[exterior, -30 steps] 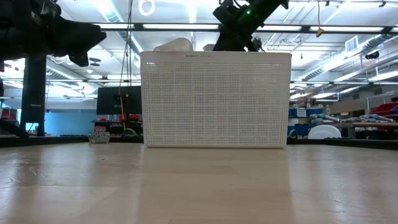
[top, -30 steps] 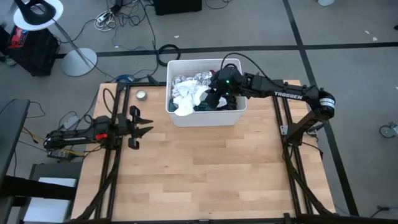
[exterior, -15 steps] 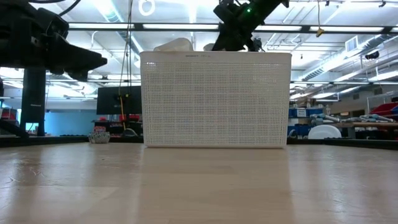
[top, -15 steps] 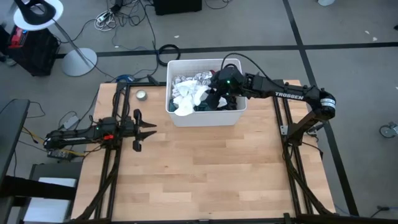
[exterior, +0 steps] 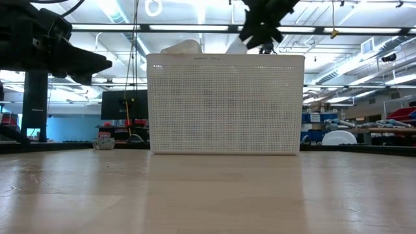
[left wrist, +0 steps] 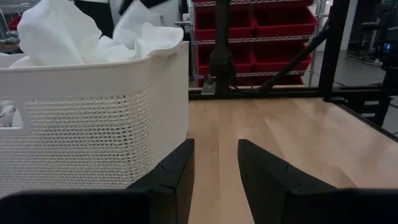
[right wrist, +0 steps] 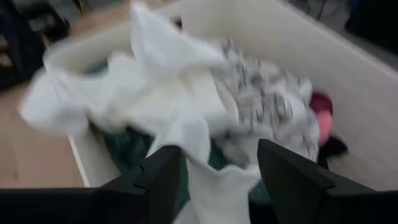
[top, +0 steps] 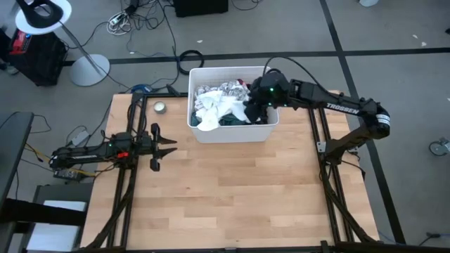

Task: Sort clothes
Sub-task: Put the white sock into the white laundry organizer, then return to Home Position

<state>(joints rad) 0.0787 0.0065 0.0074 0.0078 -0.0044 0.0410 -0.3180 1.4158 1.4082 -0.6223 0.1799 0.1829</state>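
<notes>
The clothes lie piled in a white perforated bin (top: 232,135) at the table's far middle. On top is a plain white garment (top: 214,112), behind it a white one with black leaf print (top: 219,89), and underneath a teal one (top: 230,121). A red piece (right wrist: 320,102) shows by the bin's wall. My right gripper (top: 252,112) hovers open over the bin's right part, and a strip of the white garment (right wrist: 208,155) runs between its fingers. My left gripper (top: 167,145) stands open and level above the table's left side, pointing right, past the bin's near side. My right gripper is open above the pile, slanting down from the table's right. A strip of the white garment (right wrist: 199,140) lies between its spread fingers (right wrist: 163,177). I cannot tell whether either finger touches it.
A small round tin (top: 159,107) sits at the table's far left. Bare wood (top: 232,190) spans the whole near half of the table. The bin's high front wall (exterior: 224,104) hides the pile in the low view, except for a white peak (exterior: 182,47).
My right gripper has risen and drawn back toward the table's right edge, still over the bin. The white garment's right part has spread a little to the right. My left gripper has tipped down to level and stayed in place.
</notes>
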